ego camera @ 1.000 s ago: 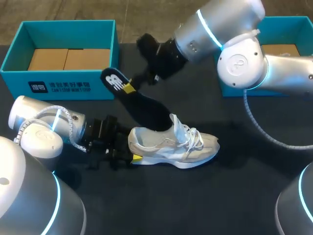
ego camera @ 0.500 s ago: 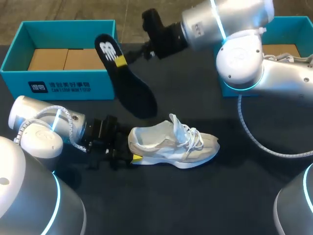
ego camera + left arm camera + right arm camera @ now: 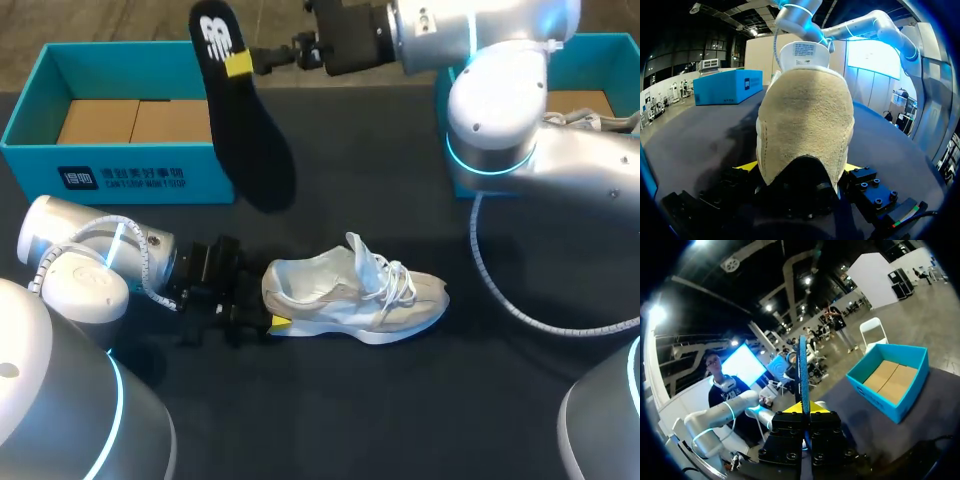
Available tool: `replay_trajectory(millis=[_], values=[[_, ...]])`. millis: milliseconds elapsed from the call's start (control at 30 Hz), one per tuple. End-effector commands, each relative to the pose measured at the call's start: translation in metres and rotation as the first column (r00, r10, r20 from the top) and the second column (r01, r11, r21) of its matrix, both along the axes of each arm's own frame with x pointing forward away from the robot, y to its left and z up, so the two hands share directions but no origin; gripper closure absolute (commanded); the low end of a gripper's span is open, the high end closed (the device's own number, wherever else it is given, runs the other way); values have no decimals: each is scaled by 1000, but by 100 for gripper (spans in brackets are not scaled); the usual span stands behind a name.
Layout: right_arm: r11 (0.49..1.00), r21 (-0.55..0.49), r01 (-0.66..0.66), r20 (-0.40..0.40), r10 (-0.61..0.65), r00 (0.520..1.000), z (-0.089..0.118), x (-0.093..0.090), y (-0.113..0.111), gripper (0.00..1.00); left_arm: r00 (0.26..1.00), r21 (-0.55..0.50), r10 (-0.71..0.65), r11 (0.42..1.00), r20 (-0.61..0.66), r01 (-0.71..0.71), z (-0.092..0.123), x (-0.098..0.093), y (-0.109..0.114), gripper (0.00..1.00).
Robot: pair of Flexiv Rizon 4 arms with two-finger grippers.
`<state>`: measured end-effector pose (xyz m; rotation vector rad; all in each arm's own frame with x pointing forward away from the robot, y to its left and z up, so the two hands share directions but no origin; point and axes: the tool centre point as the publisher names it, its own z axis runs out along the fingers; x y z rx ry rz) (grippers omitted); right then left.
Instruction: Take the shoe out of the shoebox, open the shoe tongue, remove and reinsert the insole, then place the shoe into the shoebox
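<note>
A white sneaker (image 3: 352, 290) lies on its sole on the dark table, toe pointing right, tongue pulled up. My left gripper (image 3: 268, 322) sits low at the heel. In the left wrist view the tan heel (image 3: 805, 125) fills the gap between the two yellow fingertips (image 3: 747, 165), which touch it on both sides. My right gripper (image 3: 250, 63) is shut on the black insole (image 3: 245, 140) near its heel end and holds it in the air, clear of the shoe and over the left box's corner. In the right wrist view the insole (image 3: 803, 370) stands edge-on between the fingers of the right gripper (image 3: 804, 412).
A teal shoebox (image 3: 30, 125) with brown card inside stands at the back left. A second teal box (image 3: 600, 45) is at the back right, partly behind my right arm. Dark table lies bare in front of the shoe.
My right gripper has pulled the insole up and out of the shoe, carrying it higher and toward the back left. The shoe and the left arm have stayed still.
</note>
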<state>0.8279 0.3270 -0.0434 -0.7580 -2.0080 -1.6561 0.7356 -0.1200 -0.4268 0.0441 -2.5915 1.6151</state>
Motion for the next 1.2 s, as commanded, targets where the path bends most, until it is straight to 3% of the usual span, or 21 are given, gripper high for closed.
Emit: replay_trajectory(millis=[33, 233, 800, 867, 1200], values=[[999, -10, 54, 5, -54, 999, 22, -16, -15, 100, 1000, 3, 0, 1000, 0, 0, -5, 3, -2, 100], [996, -22, 85, 19, -84, 996, 41, -31, -26, 100, 1000, 3, 0, 1000, 0, 0, -5, 3, -2, 100], [980, -37, 193, -9, -194, 981, 47, -94, -60, 100, 1000, 3, 0, 1000, 0, 0, -5, 3, -2, 100], [982, -33, 187, 72, -184, 980, 50, -97, -61, 100, 1000, 3, 0, 1000, 0, 0, -5, 3, -2, 100], [982, -33, 187, 72, -184, 980, 50, -97, -61, 100, 1000, 3, 0, 1000, 0, 0, -5, 3, -2, 100]])
